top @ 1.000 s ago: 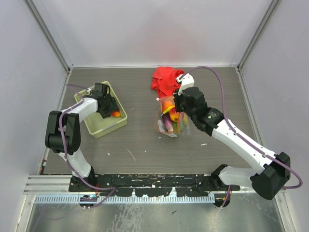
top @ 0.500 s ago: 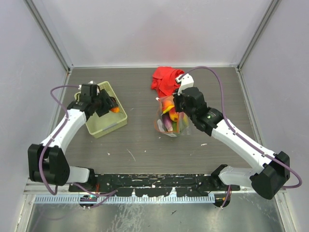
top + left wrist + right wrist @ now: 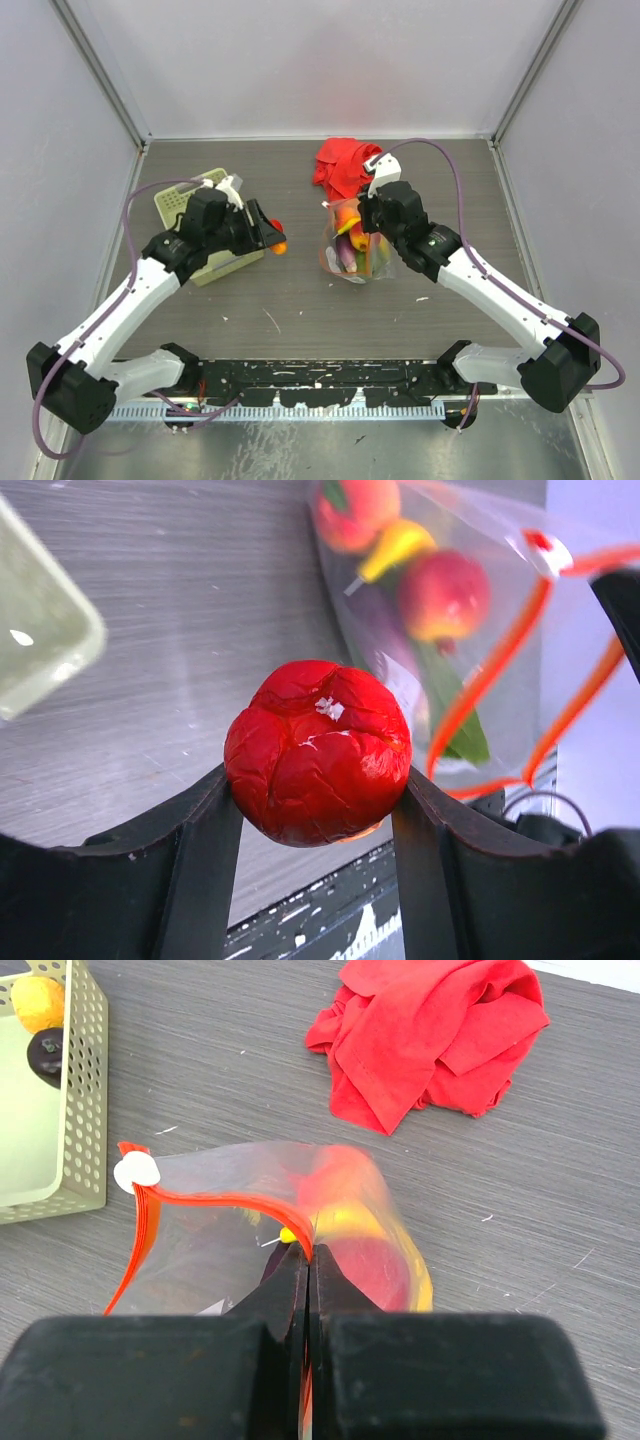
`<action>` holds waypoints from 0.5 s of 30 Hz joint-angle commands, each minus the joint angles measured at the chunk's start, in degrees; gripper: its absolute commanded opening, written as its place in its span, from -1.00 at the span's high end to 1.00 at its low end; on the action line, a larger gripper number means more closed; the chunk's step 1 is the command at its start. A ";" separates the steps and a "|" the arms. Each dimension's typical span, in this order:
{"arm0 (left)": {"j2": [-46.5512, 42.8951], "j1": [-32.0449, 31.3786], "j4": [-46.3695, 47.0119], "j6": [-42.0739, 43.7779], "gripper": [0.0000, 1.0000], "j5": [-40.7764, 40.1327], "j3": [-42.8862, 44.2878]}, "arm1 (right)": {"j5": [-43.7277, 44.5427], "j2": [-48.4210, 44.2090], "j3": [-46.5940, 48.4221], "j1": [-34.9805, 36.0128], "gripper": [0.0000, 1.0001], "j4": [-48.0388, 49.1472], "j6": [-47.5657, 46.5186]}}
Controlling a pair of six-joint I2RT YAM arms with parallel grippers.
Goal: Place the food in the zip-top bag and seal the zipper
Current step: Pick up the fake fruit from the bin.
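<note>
Left claw [image 3: 277, 244]: my grip pinches a red tomato [image 3: 318, 752].
Right claw [image 3: 308, 1260]: pressed onto the zipper [image 3: 215, 1203], bag [image 3: 345, 262] held up.
Bearing: bag mouth at three o'clock of tomato.

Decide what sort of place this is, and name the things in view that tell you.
Probably a robot lab test cell: plain walls box in a grey table, two arms are bolted to a rail, and the left gripper holds a red toy fruit.
</note>
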 commanded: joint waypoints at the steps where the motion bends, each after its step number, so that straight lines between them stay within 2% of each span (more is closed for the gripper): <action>1: -3.12 -5.98 4.01 -0.33 0.29 -0.13 1.59 | -0.67 -2.01 0.06 -0.08 0.99 4.17 0.91; 9: -1.78 -17.90 12.07 6.07 0.31 -5.04 3.66 | -1.55 -2.67 -0.07 -0.07 0.99 4.29 1.27; 15: 1.24 -25.47 18.80 16.15 0.31 -11.45 5.66 | -2.30 -2.86 0.04 -0.07 0.99 4.37 1.53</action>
